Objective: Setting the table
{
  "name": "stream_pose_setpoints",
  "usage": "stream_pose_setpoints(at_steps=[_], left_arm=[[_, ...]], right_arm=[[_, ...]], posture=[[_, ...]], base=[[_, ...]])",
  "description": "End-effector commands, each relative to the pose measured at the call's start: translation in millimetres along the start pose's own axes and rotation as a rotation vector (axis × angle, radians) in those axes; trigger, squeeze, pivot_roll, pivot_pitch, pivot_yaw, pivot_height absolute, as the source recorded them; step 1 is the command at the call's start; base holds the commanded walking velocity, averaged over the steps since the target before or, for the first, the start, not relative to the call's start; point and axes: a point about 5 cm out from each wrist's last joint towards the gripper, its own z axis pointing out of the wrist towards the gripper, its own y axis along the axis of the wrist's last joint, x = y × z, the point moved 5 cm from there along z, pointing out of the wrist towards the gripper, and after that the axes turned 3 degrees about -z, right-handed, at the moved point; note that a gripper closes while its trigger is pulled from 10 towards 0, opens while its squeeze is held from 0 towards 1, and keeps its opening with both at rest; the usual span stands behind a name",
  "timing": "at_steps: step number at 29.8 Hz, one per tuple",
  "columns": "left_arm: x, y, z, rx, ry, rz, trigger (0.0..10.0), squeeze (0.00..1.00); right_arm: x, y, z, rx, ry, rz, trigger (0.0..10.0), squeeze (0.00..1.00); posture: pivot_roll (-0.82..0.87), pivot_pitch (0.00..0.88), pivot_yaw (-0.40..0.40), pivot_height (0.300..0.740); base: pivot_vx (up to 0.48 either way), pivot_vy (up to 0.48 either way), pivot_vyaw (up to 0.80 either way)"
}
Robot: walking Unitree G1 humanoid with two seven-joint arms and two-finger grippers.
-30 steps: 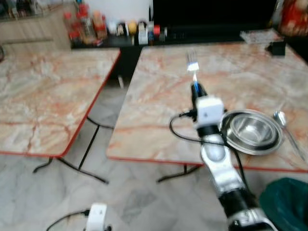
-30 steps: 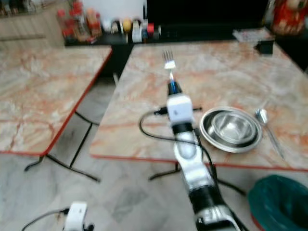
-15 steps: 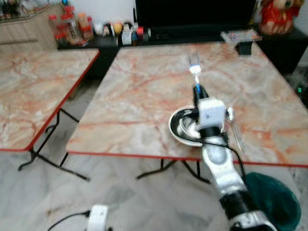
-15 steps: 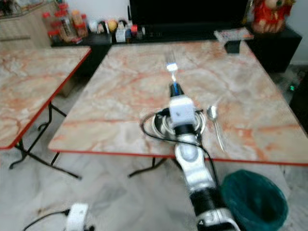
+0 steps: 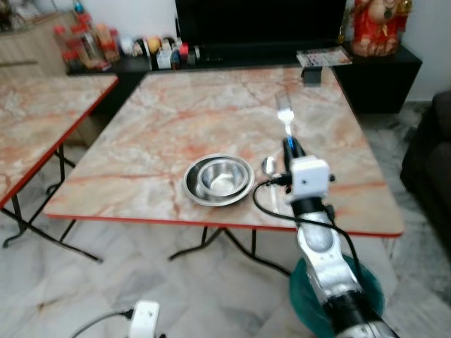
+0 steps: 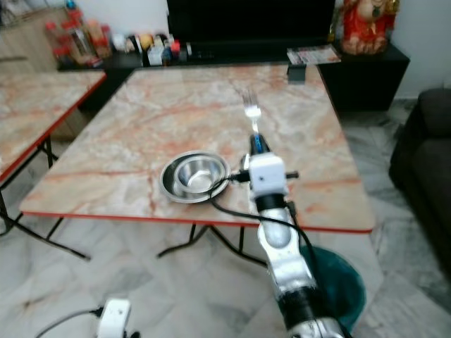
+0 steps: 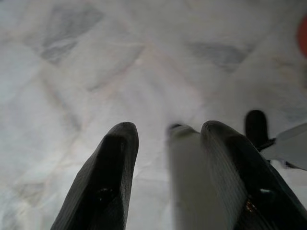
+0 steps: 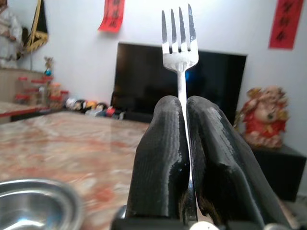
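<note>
On your far left stands a second marble table (image 5: 42, 120), only a narrow gap from the main marble table (image 5: 176, 120) with its red edge. Your left gripper (image 7: 165, 182) hangs low over the pale floor (image 7: 96, 57), its two black fingers spread apart with nothing between them. On the main table, near its front edge, sits a steel bowl (image 5: 219, 179) nested on a steel plate (image 5: 194, 191), and just right of it lies a spoon (image 5: 270, 166). Further right, your right gripper (image 8: 184, 158) is raised above the table's front right part, fingers pressed together on a fork (image 8: 179, 43) held upright, tines up. Below the table's front right corner you can see a green bin (image 6: 338, 278).
</note>
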Motion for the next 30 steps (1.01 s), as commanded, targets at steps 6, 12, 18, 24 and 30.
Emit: stream_pose_setpoints(at_steps=[6, 12, 18, 24, 30], left_arm=[[15.5, -6, -2.5, 0.02, 0.033, 0.007, 10.0, 0.0], [19.2, -9, -3.5, 0.025, 0.044, -0.002, 10.0, 0.0], [23.5, -7, -3.7, 0.019, 0.059, -0.016, 10.0, 0.0], [24.6, -6, -3.6, 0.016, 0.064, -0.017, 10.0, 0.0], [25.3, -5, -3.5, 0.014, 0.068, -0.015, 10.0, 0.0]], right_arm=[[6.9, -11, -4.7, 0.079, -0.023, 0.048, 10.0, 0.0], [8.9, -19, -7.9, 0.131, -0.028, 0.096, 10.0, 0.0], [19.4, -23, -8.5, 0.157, 0.023, 0.114, 10.0, 0.0], [26.0, -26, -10.9, 0.177, 0.052, 0.125, 10.0, 0.0], [29.0, -26, -12.1, 0.178, 0.071, 0.134, 10.0, 0.0]], posture=[[-0.15, 0.0, 0.102, 0.74], [-0.14, 0.0, 0.105, 0.74], [-0.13, 0.002, 0.105, 0.74], [-0.14, 0.001, 0.106, 0.74], [-0.14, 0.005, 0.109, 0.74]], base=[[0.0, 0.0, 0.0], [0.0, 0.0, 0.0], [0.0, 0.0, 0.0], [0.0, 0.0, 0.0], [0.294, 0.0, 0.0]])
